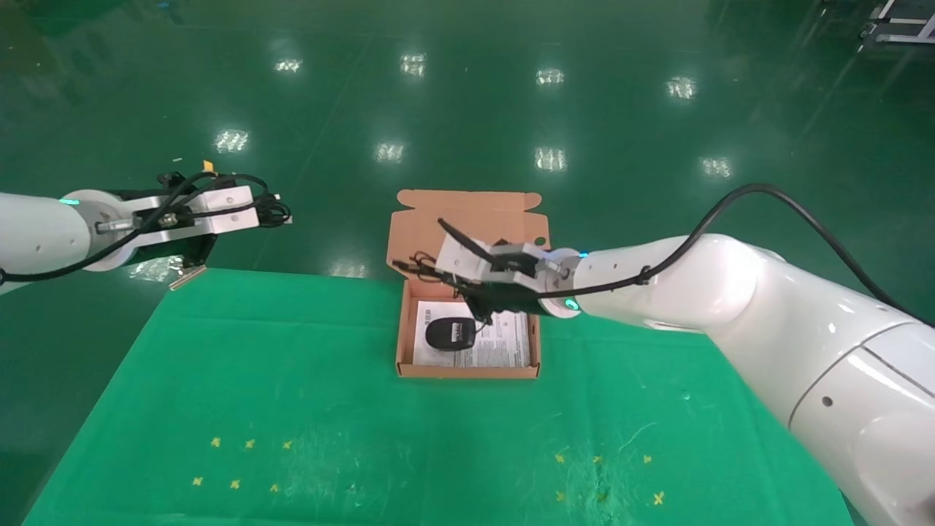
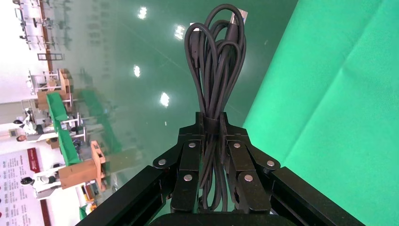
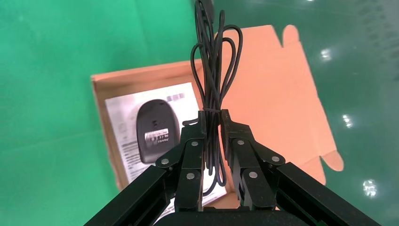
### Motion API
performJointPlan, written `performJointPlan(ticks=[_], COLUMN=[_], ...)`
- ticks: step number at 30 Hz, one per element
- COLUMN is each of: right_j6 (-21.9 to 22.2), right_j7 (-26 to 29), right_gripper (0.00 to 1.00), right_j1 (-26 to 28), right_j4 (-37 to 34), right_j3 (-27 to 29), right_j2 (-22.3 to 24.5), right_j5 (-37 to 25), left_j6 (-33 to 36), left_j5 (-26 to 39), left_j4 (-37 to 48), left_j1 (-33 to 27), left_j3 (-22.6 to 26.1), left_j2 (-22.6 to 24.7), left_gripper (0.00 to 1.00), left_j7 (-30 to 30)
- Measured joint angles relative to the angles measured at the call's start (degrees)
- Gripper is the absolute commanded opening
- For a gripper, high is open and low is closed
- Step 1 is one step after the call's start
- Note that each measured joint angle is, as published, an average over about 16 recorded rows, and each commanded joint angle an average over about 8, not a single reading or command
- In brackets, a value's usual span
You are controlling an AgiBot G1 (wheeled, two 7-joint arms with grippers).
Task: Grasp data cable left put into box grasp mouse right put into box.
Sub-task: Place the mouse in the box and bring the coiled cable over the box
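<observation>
A: Where was everything?
B: The box sat open on the green cloth, the mouse inside on the leaflet.
A: The grippers?
B: The right gripper above it pinched the mouse's cord; the left gripper, off the table's left, clamped the data cable, clear only in its wrist view

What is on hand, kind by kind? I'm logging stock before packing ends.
Cable bundles: 1, the data cable in the left gripper, off the table's far left corner
Mice: 1, the mouse in the box, its cord in the right gripper
Boxes: 1, the box, lid open
Leaflets: 1, the leaflet under the mouse
Total: 4
</observation>
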Motion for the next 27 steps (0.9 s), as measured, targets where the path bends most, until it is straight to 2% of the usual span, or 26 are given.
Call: performJointPlan(ticks=[2, 16, 21, 27], right_j6=[-0.1, -0.7, -1.2, -1.7], right_j7=[0.1, 1.5, 2.3, 4.2], right_gripper=[1.00, 1.00, 1.00, 1.00], right_j1=[0.0, 1.2, 2.5, 4.2], right_j4=[0.2, 2.9, 4.8, 9.1], right_j3=[-0.5, -2.3, -2.4, -2.7], right_j2=[0.2, 3.5, 6.8, 12.9], right_j5=[0.3, 0.1, -0.6, -2.1], left_j6=[0.0, -3.0, -7.0, -13.5], left_j5=[0.0, -2.7, -4.4, -6.5], left_j4=[0.0, 2.2, 5.4, 11.4], left_j1=[0.0, 1.7, 3.0, 4.2], left_j3=[0.0, 0.5, 1.0, 2.0], left_j2=[0.0, 3.4, 6.8, 12.3], left_gripper=[0.00, 0.00, 0.00, 0.00], left_j7=[0.0, 1.0, 2.6, 5.8])
